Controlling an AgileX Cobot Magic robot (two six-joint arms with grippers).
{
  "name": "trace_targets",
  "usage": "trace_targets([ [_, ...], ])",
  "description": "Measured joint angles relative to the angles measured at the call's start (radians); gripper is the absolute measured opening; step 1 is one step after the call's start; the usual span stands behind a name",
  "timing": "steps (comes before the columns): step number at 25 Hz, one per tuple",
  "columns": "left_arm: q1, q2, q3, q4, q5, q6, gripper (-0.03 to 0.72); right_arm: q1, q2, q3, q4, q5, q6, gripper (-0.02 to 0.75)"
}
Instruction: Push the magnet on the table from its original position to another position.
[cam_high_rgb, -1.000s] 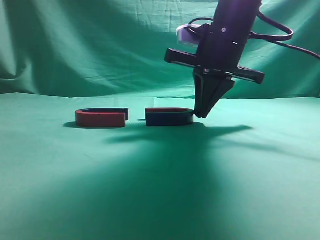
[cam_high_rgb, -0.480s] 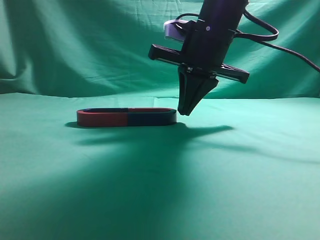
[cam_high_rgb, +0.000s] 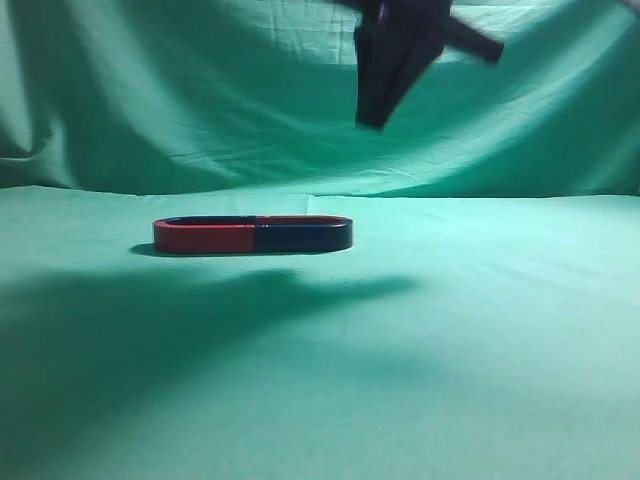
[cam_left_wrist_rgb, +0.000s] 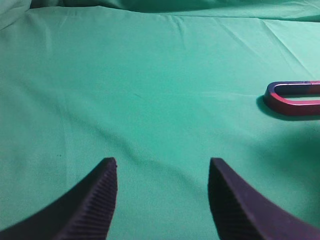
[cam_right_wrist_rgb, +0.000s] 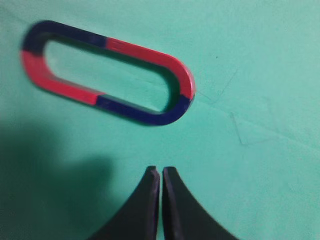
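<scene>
My right gripper (cam_right_wrist_rgb: 160, 172) has its fingers pressed together, tips pointing straight down, raised well clear of the table (cam_high_rgb: 480, 330). My left gripper (cam_left_wrist_rgb: 162, 167) has its fingers spread apart, hovering low over bare cloth. Two horseshoe magnets (cam_high_rgb: 252, 234) lie joined end to end, forming one closed oval loop, each half red and half blue. In the right wrist view the loop (cam_right_wrist_rgb: 107, 72) lies at 11 o'clock from my fingertips.
</scene>
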Motion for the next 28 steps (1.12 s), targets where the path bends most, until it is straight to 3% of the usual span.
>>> trace_targets([
  [8,0.0,0.0,0.0,0.0,0.0,0.0,0.372,0.0,-0.307,-0.007,-0.096,0.05,0.063,0.0],
  [12,0.0,0.0,0.0,0.0,0.0,0.0,0.372,0.0,-0.449,0.068,-0.133,0.056,0.085,0.0],
  [16,0.0,0.0,0.0,0.0,0.0,0.0,0.372,0.0,-0.618,0.228,-0.146,0.055,0.093,0.0],
  [28,0.0,0.0,0.0,0.0,0.0,0.0,0.372,0.0,-1.23,0.792,-0.161,-0.143,0.087,0.0],
])
